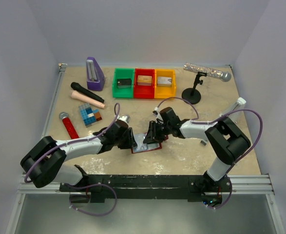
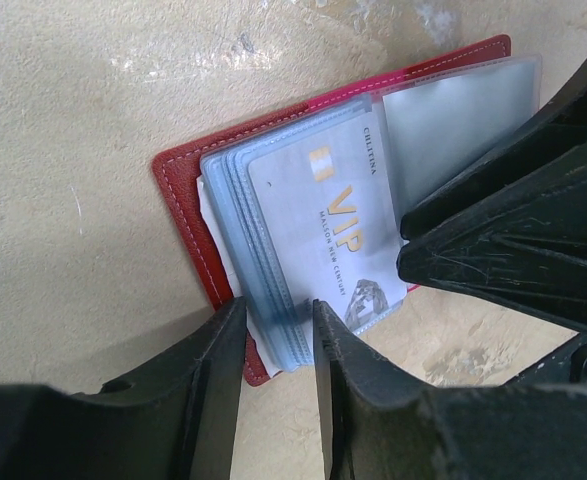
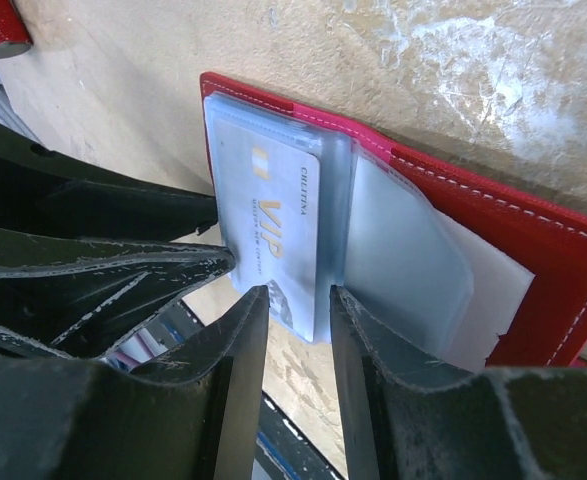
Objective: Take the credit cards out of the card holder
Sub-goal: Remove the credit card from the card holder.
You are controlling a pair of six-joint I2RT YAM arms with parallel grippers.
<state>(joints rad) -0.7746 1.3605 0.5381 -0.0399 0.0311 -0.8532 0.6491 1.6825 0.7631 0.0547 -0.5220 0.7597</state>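
The card holder [image 1: 145, 145] lies open on the table between my two arms, dark red outside with pale blue-grey sleeves. From the left wrist, its red cover [image 2: 188, 190] carries a fanned stack of sleeves, and a silvery-grey VIP credit card [image 2: 333, 230] lies on top. My left gripper [image 2: 276, 315] stands narrowly open over the stack's near corner. My right gripper [image 3: 298, 300] is also narrowly open, over the end of the VIP card [image 3: 278, 220] and a clear sleeve [image 3: 403, 260]. In the top view the left gripper [image 1: 131, 139] and right gripper [image 1: 152, 132] meet over the holder. Other cards are hidden.
Green [image 1: 123, 83], red [image 1: 143, 80] and yellow [image 1: 164, 80] trays stand at the back. A microphone stand [image 1: 191, 95] is back right. A purple metronome [image 1: 95, 74], black microphone [image 1: 86, 92], red microphone [image 1: 68, 126] and tiled block [image 1: 90, 115] lie to the left.
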